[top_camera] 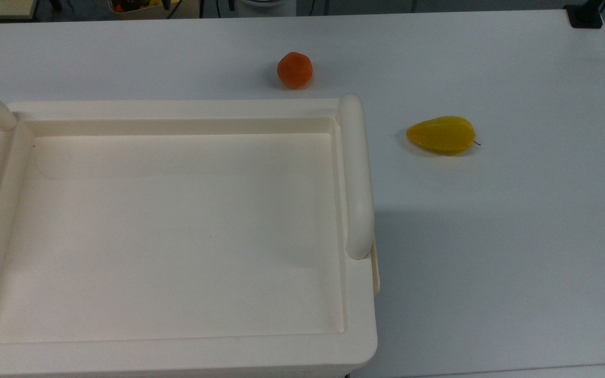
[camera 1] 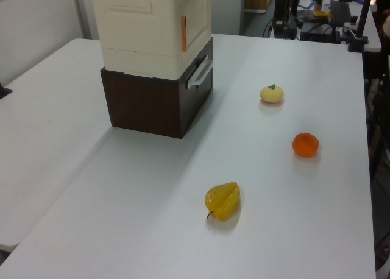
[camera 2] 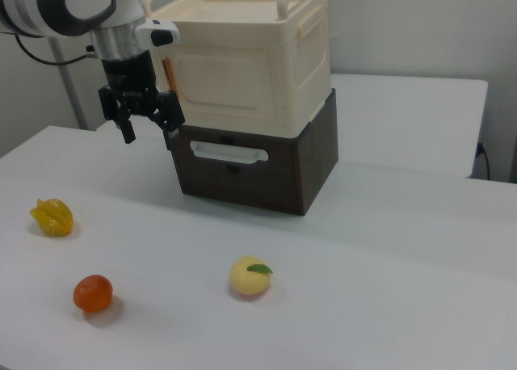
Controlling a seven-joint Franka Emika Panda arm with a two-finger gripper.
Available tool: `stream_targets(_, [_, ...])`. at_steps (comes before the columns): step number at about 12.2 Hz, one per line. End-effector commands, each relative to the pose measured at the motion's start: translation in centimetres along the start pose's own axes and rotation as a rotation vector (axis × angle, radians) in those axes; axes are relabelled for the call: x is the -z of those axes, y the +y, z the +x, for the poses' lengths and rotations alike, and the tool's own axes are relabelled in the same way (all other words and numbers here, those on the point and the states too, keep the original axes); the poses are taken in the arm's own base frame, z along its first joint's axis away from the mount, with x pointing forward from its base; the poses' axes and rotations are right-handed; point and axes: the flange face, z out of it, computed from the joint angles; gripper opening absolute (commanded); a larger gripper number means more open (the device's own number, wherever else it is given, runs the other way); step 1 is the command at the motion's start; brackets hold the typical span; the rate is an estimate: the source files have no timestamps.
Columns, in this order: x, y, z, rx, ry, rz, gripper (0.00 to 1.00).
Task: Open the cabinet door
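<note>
Nearest the lens in the right view we find three fruits on the white table (camera 2: 404,224): an orange one (camera 2: 93,293), a pale peach-like one (camera 2: 249,277) with a green leaf, and a yellow ribbed one (camera 2: 52,216) further toward the right view's left.

Behind them stands the cabinet (camera 2: 250,63), a cream box resting on a dark brown base (camera 2: 266,176) with a pale drawer handle (camera 2: 229,152). We take the cabinet door (camera 2: 222,79) to be the panelled face toward the camera in the right view; it sits flush with the body, shut. A thin orange-brown strip runs along its edge at the right view's left.

The gripper (camera 2: 148,132) hangs from the arm (camera 2: 73,6) just beside that edge, at the cabinet's lower corner on the right view's left. Its fingers (camera 2: 127,131) stand apart, holding nothing. We cannot tell whether the nearer finger touches the cabinet.

From the top view we look straight down into the recessed tray top (top_camera: 176,231), with a rounded bar handle (top_camera: 357,178) on each side; the orange fruit and the yellow fruit lie on the table beyond it.

The left view shows the cabinet from the far end of the table, with the orange-brown strip on its corner, and all three fruits well apart from it.
</note>
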Motion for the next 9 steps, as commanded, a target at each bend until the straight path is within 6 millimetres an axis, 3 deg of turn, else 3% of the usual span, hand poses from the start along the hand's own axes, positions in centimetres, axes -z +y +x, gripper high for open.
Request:
stream_targets(1, [0.1, -0.4, -1.0, 0.014, -0.019, -0.011, 1.0])
stream_targets(5, [0.1, -0.8, -0.8, 0.017, -0.02, -0.01, 1.0])
stream_targets(9, [1.0, -2.5, 1.5, 0.042, 0.036, -0.008, 1.0])
